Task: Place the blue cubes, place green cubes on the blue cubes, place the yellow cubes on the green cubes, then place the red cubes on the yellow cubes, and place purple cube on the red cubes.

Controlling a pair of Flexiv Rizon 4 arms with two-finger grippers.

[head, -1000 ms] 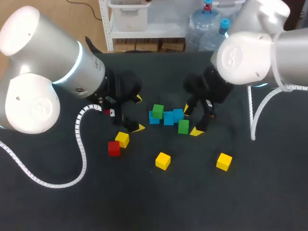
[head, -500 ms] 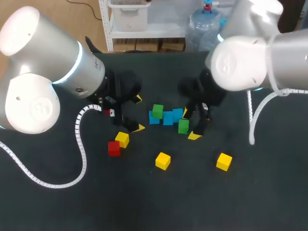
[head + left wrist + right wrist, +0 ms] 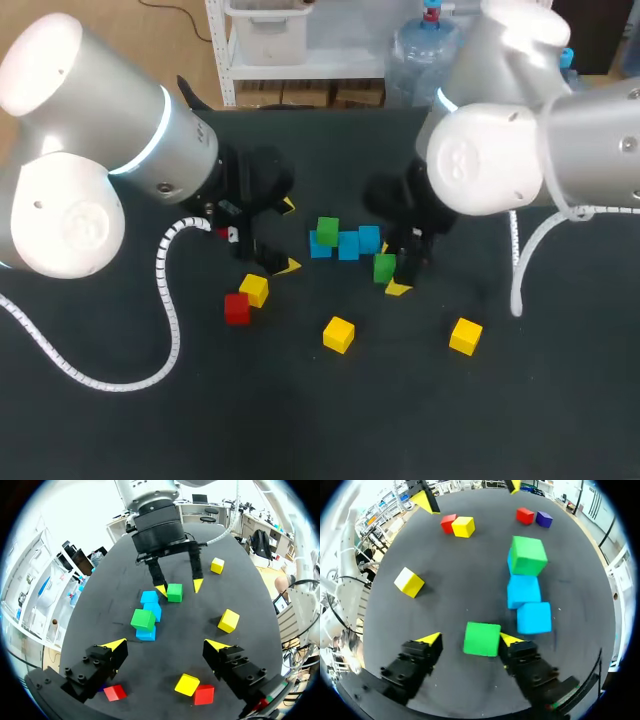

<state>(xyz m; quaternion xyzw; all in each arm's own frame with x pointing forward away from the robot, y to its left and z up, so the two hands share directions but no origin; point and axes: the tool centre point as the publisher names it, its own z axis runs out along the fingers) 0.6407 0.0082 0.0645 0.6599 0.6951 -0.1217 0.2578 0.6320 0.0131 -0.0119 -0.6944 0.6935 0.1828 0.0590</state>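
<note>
Three blue cubes [image 3: 348, 245] lie in a row mid-table, and a green cube [image 3: 327, 230] sits on the left one. A second green cube [image 3: 482, 639] rests on the table between the fingers of my right gripper [image 3: 470, 639]. It lies against one yellow tip, with a gap to the other, so the gripper is open [image 3: 390, 268]. My left gripper [image 3: 289, 236] hangs wide open and empty left of the row [image 3: 166, 645]. Yellow cubes [image 3: 254, 289] [image 3: 339, 334] [image 3: 465, 336], red cubes [image 3: 237, 308] [image 3: 525, 515] and a purple cube [image 3: 544, 518] lie loose.
The black table [image 3: 560, 400] has bare surface along its front and right side. A red and yellow pair sits below my left gripper. My left arm's white cable [image 3: 165, 300] loops over the table's left part.
My right gripper has shifted left and down around the loose green cube, and its fingers have drawn closer together. My left arm has not moved.
</note>
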